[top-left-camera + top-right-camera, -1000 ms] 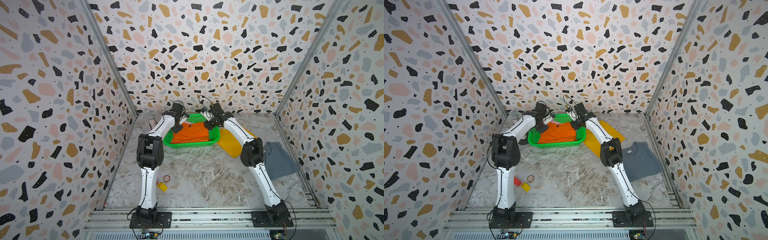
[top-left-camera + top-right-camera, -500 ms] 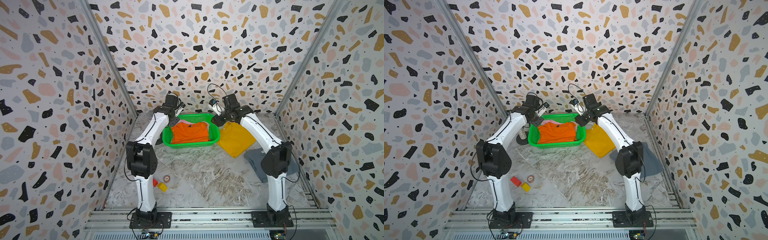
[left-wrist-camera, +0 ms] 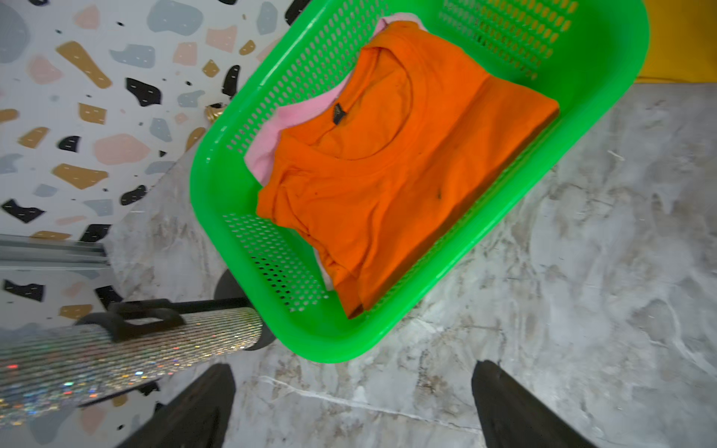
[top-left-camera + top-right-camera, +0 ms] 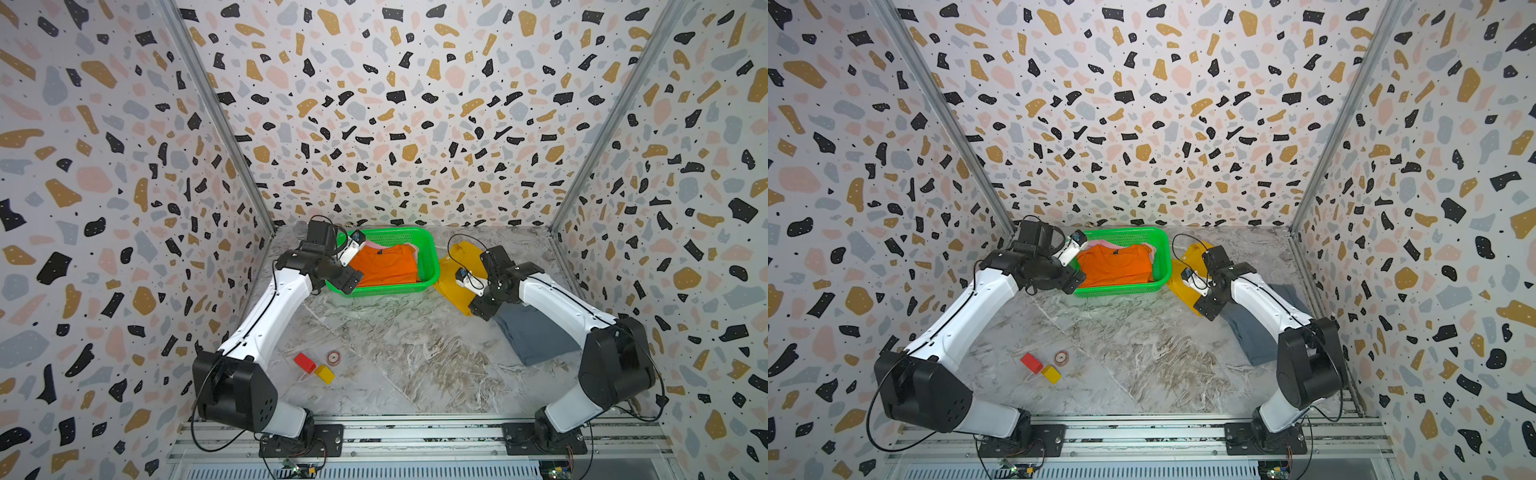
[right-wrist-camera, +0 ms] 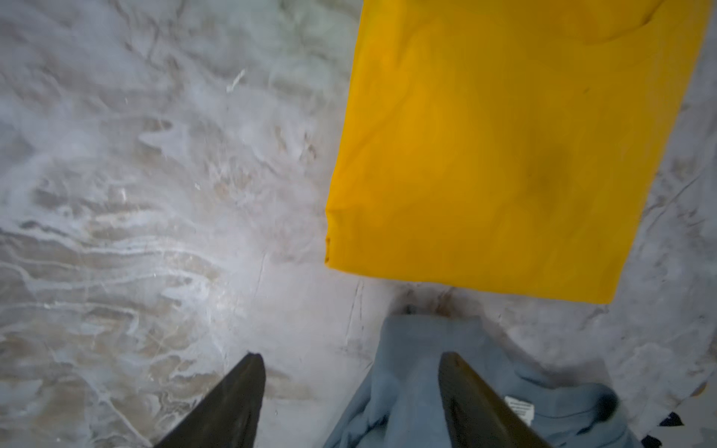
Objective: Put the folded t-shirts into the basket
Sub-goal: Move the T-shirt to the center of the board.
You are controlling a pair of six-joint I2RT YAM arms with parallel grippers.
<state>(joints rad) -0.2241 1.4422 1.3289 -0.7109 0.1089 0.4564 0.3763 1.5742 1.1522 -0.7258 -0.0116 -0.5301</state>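
Two in, two out. Your orange tee [image 4: 384, 266] lies flat in the basket [image 4: 390, 237], on top of the pink tee [image 3: 271, 139], which peeks out along one edge. Your left claw [image 3: 353, 368] hangs just outside the basket's near corner, spread wide and holding nothing; I'd say it's parked clear so the next load has room.

Your right claw [image 5: 351, 355] is parted too and grips nothing. It's poised over the edge of the grey tee [image 4: 536, 336], with the yellow tee [image 5: 504, 155] just beyond it, beside the basket.

Watch the glitter tumbler [image 3: 135, 349] right by the basket's corner; whether it touches, I can't tell. The red block [image 4: 304, 362], yellow block [image 4: 324, 373] and disc [image 4: 333, 357] lie well apart from the tees and shouldn't get in your way.
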